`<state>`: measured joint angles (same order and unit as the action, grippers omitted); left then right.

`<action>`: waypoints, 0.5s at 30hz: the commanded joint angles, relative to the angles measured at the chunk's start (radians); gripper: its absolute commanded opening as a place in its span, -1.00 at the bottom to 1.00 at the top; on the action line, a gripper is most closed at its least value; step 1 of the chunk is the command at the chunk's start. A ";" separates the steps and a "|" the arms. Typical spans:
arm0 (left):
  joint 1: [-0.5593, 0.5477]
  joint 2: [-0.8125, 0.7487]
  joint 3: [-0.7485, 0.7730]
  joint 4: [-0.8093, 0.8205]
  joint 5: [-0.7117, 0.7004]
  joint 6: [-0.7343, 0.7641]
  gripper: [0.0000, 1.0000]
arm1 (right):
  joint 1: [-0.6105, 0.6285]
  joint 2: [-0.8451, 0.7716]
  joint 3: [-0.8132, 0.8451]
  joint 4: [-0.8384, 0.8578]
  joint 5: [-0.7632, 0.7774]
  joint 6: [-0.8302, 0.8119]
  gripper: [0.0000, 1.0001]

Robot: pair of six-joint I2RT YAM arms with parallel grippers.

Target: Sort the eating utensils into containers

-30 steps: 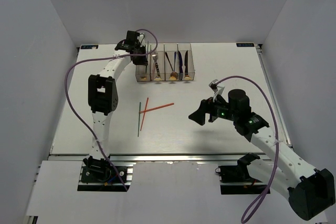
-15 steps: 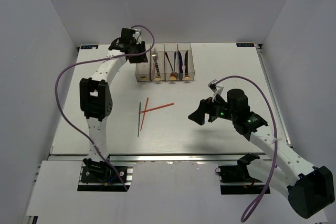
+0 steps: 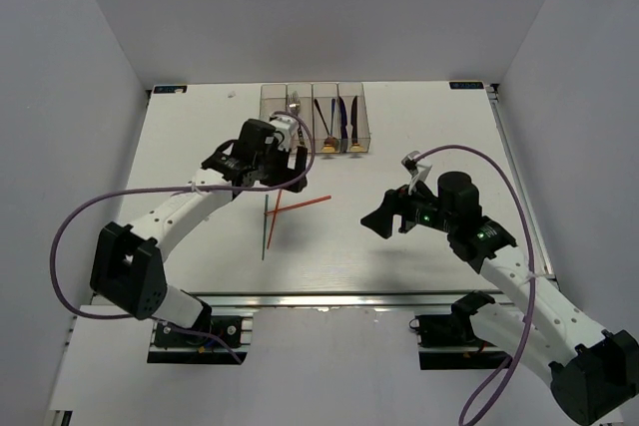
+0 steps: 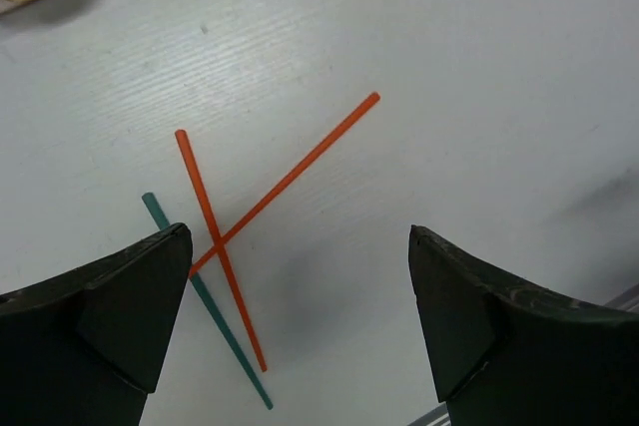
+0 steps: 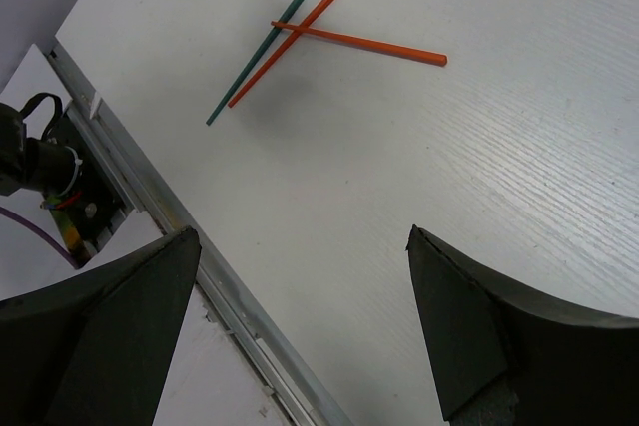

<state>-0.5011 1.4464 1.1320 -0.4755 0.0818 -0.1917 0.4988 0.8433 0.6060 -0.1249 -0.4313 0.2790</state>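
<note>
Three chopsticks lie in the middle of the table: two red ones point(image 3: 296, 207) crossed, and a teal one point(image 3: 266, 229) beside them. My left gripper point(image 3: 285, 169) hovers just above and behind them, open and empty; in its wrist view the red chopsticks point(image 4: 222, 246) and the teal chopstick point(image 4: 215, 321) lie between its spread fingers point(image 4: 300, 236). The containers point(image 3: 313, 119) stand at the back and hold a silver fork point(image 3: 295, 107) and dark spoons and knives point(image 3: 339, 115). My right gripper point(image 3: 377, 218) is open and empty, right of the chopsticks point(image 5: 300, 32).
The table's near metal rail point(image 5: 160, 207) runs under the right gripper's view. The left arm's purple cable point(image 3: 75, 221) loops over the left side of the table. White walls enclose the table on three sides.
The left arm swung from the containers back toward the near side, now over the chopsticks, and its gripper opened. The right arm stayed still.
</note>
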 commanded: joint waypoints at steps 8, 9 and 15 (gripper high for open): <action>-0.060 0.300 0.211 -0.066 0.150 0.354 0.96 | 0.000 -0.124 0.038 -0.074 0.091 -0.015 0.79; -0.074 0.328 0.235 -0.087 0.118 0.371 0.93 | 0.001 -0.136 0.038 -0.082 0.088 -0.014 0.79; -0.102 0.442 0.252 -0.134 0.015 0.433 0.67 | 0.001 -0.158 0.029 -0.096 0.086 -0.027 0.79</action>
<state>-0.6003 1.8854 1.3701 -0.5613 0.1417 0.1730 0.4988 0.6994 0.6060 -0.2073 -0.3603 0.2756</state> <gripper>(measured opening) 0.849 0.894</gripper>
